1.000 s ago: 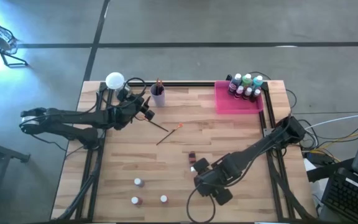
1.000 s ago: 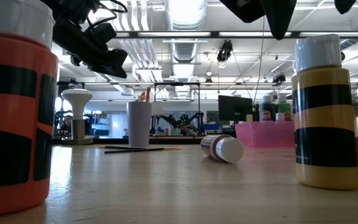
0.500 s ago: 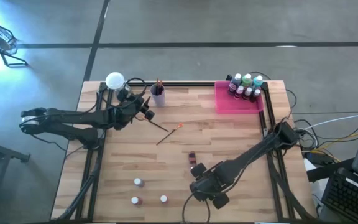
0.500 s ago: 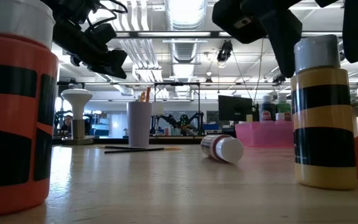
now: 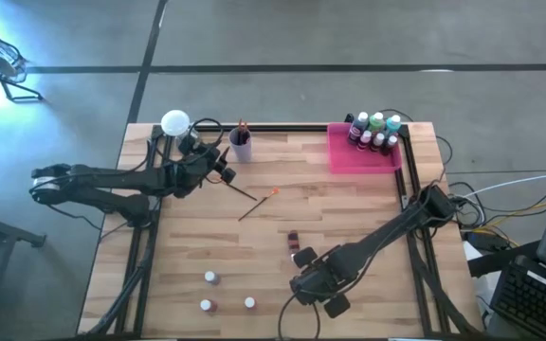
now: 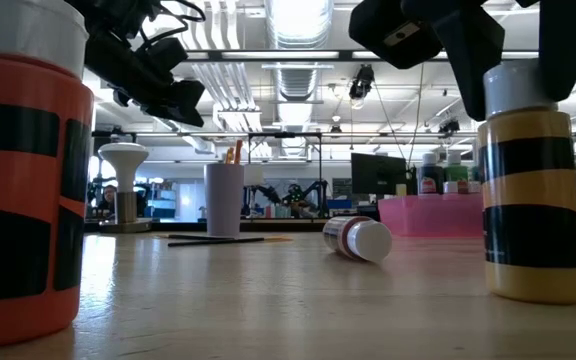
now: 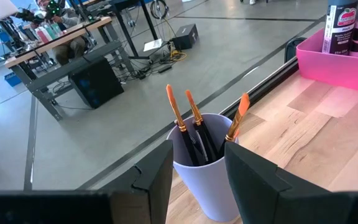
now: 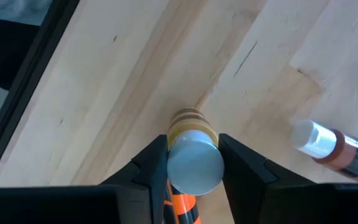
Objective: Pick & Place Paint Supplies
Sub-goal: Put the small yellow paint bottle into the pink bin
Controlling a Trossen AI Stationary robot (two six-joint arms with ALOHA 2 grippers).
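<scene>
Right pincer (image 8: 191,163) sits low at the near edge of the desk (image 5: 349,204), its fingers straddling the white cap of an upright yellow-and-black paint bottle (image 6: 531,180); from the wrist view both fingers look pressed against the cap, so I read it as gripping the bottle at the cap, though how firm the hold is I cannot tell. Main risk as I judge it: the hold is high on a smooth round cap, so the bottle could slip, or swing and tip, once lifted. A fallen bottle (image 6: 358,238) lies on its side close by, and three more bottles stand just left of the pincer (image 5: 211,278), so a wide swing out could knock them. The pink tray (image 5: 360,156) at the far right corner already carries a tight cluster of bottles (image 5: 375,131); setting another down among them could topple some. Left pincer (image 7: 197,171) hovers by the lilac cup (image 7: 202,163) holding brushes (image 7: 186,121), fingers spread apart with nothing between them. A loose brush (image 5: 257,202) lies mid-desk, well apart from both.
</scene>
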